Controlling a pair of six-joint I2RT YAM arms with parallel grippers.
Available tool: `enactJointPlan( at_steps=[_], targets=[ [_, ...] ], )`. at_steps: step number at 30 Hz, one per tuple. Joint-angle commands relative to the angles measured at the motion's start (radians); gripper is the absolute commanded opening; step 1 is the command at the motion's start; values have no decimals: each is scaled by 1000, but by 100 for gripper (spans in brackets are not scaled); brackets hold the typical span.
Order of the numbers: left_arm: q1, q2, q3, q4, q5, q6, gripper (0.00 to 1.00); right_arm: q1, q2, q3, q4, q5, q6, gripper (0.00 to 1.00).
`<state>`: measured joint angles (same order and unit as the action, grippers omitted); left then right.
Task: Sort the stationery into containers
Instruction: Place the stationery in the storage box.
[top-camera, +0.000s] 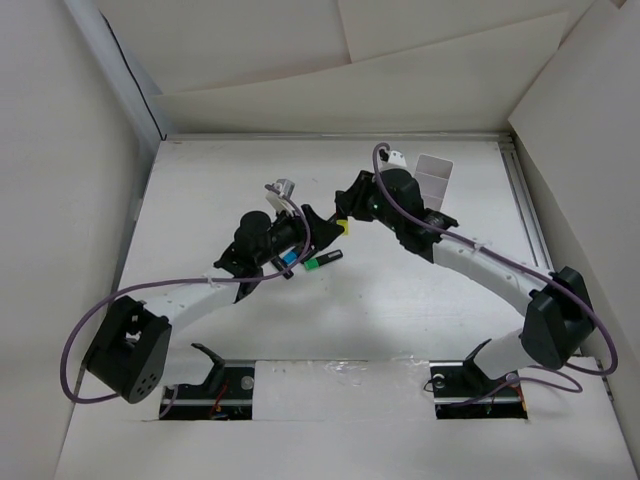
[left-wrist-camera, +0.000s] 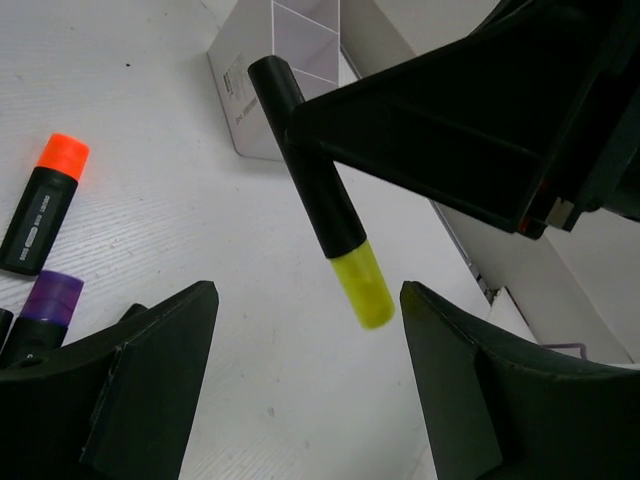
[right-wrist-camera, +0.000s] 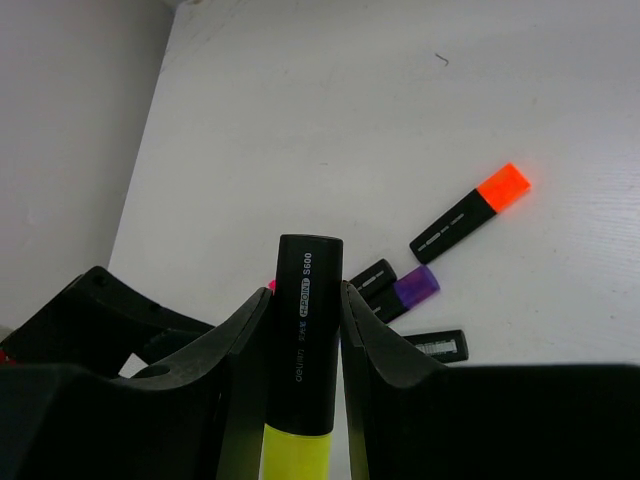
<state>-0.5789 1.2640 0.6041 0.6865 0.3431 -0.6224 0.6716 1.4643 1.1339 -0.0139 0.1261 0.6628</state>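
Holding the yellow marker (left-wrist-camera: 330, 215) pinched by its black body, the right hand (right-wrist-camera: 305, 335) hung above the tabletop (top-camera: 400, 310), apart from the white organiser (top-camera: 433, 180). The left hand (left-wrist-camera: 306, 335) stood spread and empty near the marker's yellow end. An orange marker (left-wrist-camera: 45, 205) and a purple marker (left-wrist-camera: 45, 310) lay unsorted. The organiser's compartments, poorly seen, appeared empty, so sorting seemed barely begun.

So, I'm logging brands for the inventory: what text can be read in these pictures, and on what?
"H-POINT S600": white print on the black body of the yellow marker in the right gripper; the smaller print beside it is unreadable.
White print on the orange marker: too small to read.
Side label on the organiser: too small to read.
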Motion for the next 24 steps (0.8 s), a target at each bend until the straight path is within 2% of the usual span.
enactJointPlan(
  at_steps=[1,15,21,24],
  targets=[
    [1,9,59,87,2,-19,70,26,-16,6,74,-13,18,11],
    [1,48,59,125,20,-37,41,65,13,6,92,-31,27,11],
    [1,48,59,125,30,-37,21,65,13,-3,101,-40,37,11],
    [1,48,59,125,43,-19,15,65,4,-13,101,-40,37,11]
  ],
)
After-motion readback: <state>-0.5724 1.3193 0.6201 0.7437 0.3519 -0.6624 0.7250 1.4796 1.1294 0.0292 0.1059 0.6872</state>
